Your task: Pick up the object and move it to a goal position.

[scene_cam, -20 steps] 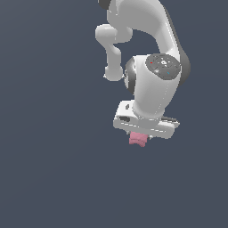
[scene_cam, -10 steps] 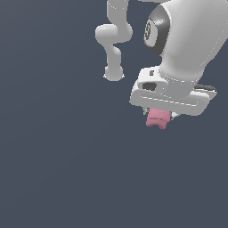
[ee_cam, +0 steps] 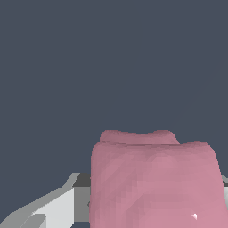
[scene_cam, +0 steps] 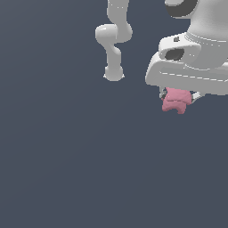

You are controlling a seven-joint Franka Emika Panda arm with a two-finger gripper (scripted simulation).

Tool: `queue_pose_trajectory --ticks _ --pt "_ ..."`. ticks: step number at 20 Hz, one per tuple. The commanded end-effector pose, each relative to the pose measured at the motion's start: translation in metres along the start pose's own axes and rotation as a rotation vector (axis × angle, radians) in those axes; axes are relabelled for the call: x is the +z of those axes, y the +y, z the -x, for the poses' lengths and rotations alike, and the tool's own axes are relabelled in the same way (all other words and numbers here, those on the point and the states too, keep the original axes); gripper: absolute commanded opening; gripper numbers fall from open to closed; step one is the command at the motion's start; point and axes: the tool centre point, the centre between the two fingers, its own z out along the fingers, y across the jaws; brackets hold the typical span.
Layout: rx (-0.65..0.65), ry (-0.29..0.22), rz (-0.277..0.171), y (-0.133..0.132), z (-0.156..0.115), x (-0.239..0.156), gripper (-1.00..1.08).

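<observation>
We see a white robot arm (scene_cam: 114,42) against a plain dark grey-blue background, its bulky wrist filling the upper part of the exterior view's right. Beneath it the gripper (scene_cam: 178,95) is closed around the object (scene_cam: 175,100) — a small matte pink lump with bumpy edges (roughly cube-like) — which hangs just below the white hand, clear of any surface we can make out. In the wrist view the pink lump (ee_cam: 153,180) looms large, with a pale grey finger (ee_cam: 53,207) beside it.
</observation>
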Motion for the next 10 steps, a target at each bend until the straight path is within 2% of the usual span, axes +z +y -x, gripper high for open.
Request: queue_pose_trajectory --ticks 1,10 --pt "0.001 -0.001 0.001 -0.0038 0.0021 -0.0082 -1.00" --pt "0.001 -0.001 0.000 -0.0056 0.0018 -0.0113 -1.00"
